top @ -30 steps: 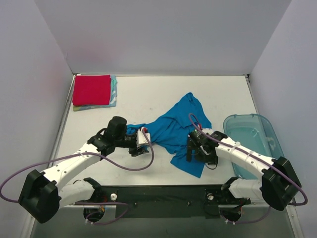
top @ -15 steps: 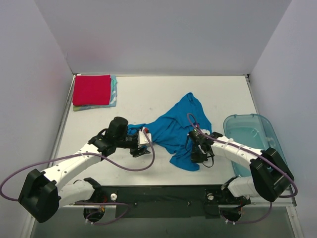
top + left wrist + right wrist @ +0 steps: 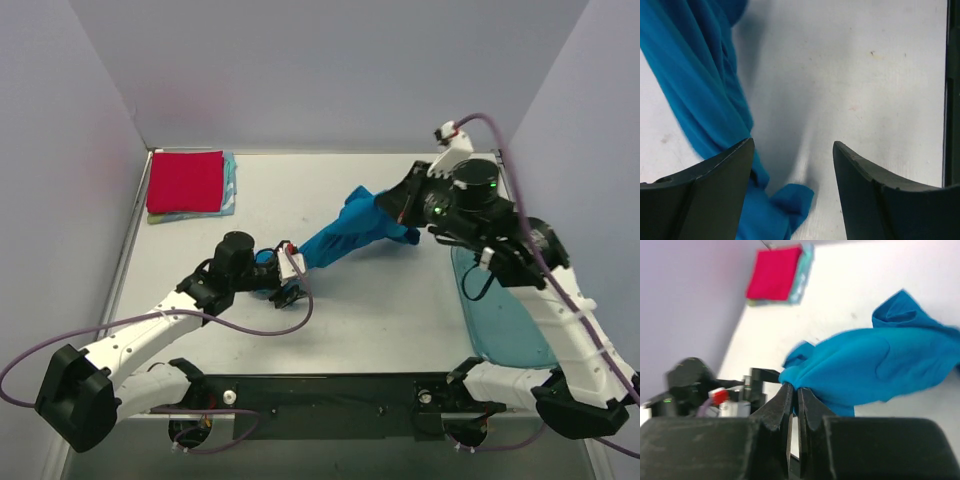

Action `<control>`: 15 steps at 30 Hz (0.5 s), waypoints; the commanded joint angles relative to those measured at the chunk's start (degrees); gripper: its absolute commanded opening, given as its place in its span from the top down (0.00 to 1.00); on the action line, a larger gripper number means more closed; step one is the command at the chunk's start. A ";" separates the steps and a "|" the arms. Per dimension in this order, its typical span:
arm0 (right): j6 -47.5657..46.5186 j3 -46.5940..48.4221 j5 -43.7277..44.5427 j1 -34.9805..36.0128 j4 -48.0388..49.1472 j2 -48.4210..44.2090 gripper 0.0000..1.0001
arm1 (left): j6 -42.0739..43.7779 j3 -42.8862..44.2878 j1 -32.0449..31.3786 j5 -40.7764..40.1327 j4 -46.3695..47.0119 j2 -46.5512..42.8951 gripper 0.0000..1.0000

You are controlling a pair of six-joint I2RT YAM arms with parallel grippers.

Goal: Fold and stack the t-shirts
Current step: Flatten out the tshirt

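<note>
One view, right wrist, shows right pincer point(image 3: 793, 388) pinching blue t-shirt point(image 3: 875, 365).

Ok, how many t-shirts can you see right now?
4. A blue t-shirt is stretched across mid-table. Three are stacked in the far left corner: a red t-shirt on top, with a light teal t-shirt and a yellowish t-shirt edging out beneath. Others may be hidden underneath.

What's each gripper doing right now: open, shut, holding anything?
Left gripper: open, blue t-shirt lying beside one finger, not gripped.
Right gripper: shut on the blue t-shirt.
</note>
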 commanded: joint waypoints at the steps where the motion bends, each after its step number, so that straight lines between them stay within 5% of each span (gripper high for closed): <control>1: -4.30 14.98 0.25 0.64 -4.68 1.38 1.00 | -6.60 3.39 -0.29 -1.57 10.08 -1.92 0.25; 8: -5.96 33.00 -2.64 4.42 1.20 7.10 1.00 | -13.38 5.51 -1.08 -2.27 13.79 -1.22 0.25; 15: -6.84 34.44 -1.16 4.51 2.18 7.46 1.00 | -12.50 4.72 -1.26 -0.95 11.24 -1.57 0.28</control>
